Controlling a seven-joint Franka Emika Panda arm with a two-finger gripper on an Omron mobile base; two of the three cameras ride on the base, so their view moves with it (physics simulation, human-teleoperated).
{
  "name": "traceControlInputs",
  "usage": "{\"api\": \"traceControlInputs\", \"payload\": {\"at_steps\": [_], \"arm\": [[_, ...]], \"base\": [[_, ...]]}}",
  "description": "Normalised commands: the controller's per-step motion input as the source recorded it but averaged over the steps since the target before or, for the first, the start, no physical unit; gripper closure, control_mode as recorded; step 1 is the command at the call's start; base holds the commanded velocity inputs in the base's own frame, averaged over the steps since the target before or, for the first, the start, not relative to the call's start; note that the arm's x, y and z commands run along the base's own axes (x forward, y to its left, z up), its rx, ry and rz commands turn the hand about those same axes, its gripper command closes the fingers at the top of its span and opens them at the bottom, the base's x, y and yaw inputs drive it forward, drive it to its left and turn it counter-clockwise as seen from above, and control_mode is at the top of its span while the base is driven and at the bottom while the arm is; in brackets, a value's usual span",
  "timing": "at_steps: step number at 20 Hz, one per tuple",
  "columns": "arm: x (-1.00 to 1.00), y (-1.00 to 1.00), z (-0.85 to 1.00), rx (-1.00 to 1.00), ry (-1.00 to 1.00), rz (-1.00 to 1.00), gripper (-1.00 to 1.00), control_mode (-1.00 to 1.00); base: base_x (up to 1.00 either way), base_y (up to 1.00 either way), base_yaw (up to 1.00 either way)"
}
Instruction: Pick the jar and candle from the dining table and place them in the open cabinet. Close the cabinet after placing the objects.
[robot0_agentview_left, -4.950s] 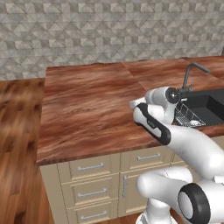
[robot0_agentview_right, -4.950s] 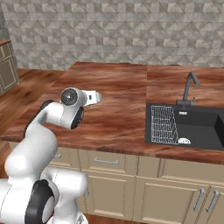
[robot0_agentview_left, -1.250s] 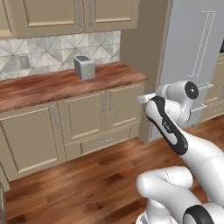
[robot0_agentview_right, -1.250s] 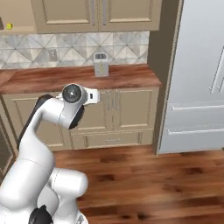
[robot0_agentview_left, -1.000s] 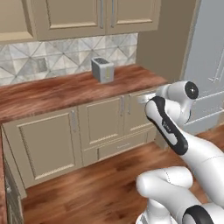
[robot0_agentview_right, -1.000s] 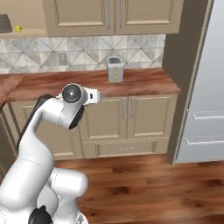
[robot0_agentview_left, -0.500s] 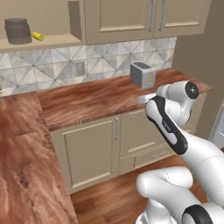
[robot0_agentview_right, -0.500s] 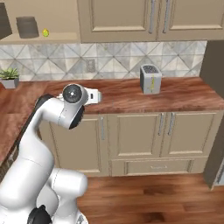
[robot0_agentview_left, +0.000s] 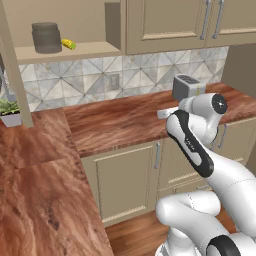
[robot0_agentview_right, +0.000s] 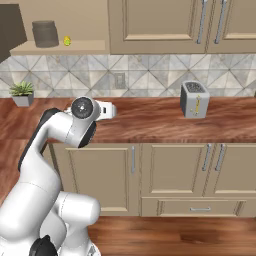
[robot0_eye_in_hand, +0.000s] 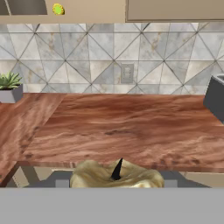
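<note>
The candle (robot0_eye_in_hand: 98, 177), a pale yellow-tan lump with a dark centre, sits at the bottom of the hand view between my fingertips, so my gripper (robot0_eye_in_hand: 116, 176) is shut on it. The gripper (robot0_agentview_left: 163, 114) (robot0_agentview_right: 112, 110) is held out level over the front of a wood counter. The dark grey jar (robot0_agentview_left: 46, 37) (robot0_agentview_right: 45, 33) (robot0_eye_in_hand: 25, 6) stands on the tan shelf of the open cabinet (robot0_agentview_left: 85, 49) (robot0_agentview_right: 75, 48), up and to the left of the gripper. Beside the jar lies an elongated yellow-green object (robot0_agentview_left: 68, 44) (robot0_agentview_right: 67, 40) (robot0_eye_in_hand: 57, 9). The dining table is out of view.
A grey toaster (robot0_agentview_left: 187, 86) (robot0_agentview_right: 194, 99) stands on the counter (robot0_agentview_left: 120, 122) (robot0_agentview_right: 150, 122) to the right. A potted plant (robot0_agentview_left: 10, 112) (robot0_agentview_right: 22, 93) sits at the left by the tiled wall. Closed wall cabinets (robot0_agentview_right: 160, 25) hang right of the open shelf; base cabinets (robot0_agentview_right: 170, 175) stand below.
The whole picture has swung as the base turned: fridge and toaster slid right, and the open cabinet with the jar came into view. The arm's pose looks unchanged.
</note>
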Motion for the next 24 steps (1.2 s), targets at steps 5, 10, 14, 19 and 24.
{"api": "traceControlInputs", "payload": {"at_steps": [5,10,14,19,24], "arm": [[0.0,0.0,0.0,0.0,0.0,0.0,1.0,1.0],[0.0,0.0,0.0,0.0,0.0,0.0,1.0,1.0],[0.0,0.0,0.0,0.0,0.0,0.0,1.0,1.0],[0.0,0.0,0.0,0.0,0.0,0.0,1.0,1.0],[0.0,0.0,0.0,0.0,0.0,0.0,1.0,1.0]], "base": [[0.58,0.35,0.17],[0.15,0.29,0.09],[0.09,0.21,0.06],[0.41,0.18,0.05],[0.33,0.22,0.06]]}}
